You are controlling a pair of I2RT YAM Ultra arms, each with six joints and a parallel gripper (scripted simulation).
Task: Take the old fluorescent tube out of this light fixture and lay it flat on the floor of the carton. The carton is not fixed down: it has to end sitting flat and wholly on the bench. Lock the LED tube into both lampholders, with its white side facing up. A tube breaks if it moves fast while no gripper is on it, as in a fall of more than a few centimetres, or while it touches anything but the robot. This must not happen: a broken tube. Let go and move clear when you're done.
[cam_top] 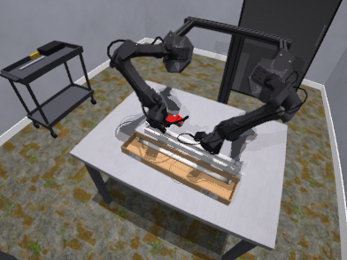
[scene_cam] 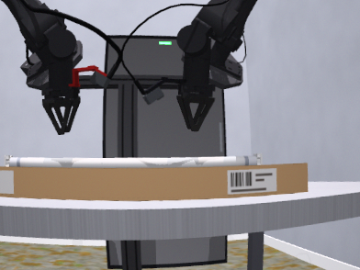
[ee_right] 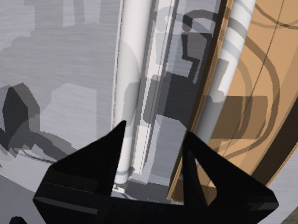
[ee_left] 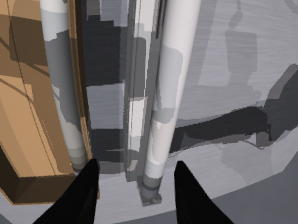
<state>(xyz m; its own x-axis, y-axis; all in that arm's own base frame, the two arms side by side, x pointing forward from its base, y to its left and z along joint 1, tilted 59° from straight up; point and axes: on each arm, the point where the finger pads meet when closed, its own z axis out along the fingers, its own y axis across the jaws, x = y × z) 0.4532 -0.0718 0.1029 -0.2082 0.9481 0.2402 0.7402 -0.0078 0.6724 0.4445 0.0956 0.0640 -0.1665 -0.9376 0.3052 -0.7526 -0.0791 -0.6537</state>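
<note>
One tube [scene_cam: 110, 162] [ee_left: 170, 75] [ee_right: 132, 60] lies along the fixture [ee_left: 135, 115], its ends at the lampholders; its upper face looks white, and whether it is locked is not visible. Another tube [cam_top: 195, 165] [ee_left: 65, 95] [ee_right: 235, 30] lies lengthwise inside the carton [cam_top: 235, 191] [scene_cam: 138, 184] [ee_left: 45, 190]. Under the shadows I cannot tell which is the LED tube. The carton looks flat on the bench. My left gripper [scene_cam: 195, 129] [ee_left: 136, 166] and right gripper [scene_cam: 61, 133] [ee_right: 156, 128] are part open and empty, pointing down above the fixture and tubes.
The carton runs beside the fixture along its front side, with a narrow gap between them. The bench [cam_top: 104, 141] extends beyond both ends of the carton. A dark frame stands behind the arms. A cart [cam_top: 57, 99] stands on the floor, away from the bench.
</note>
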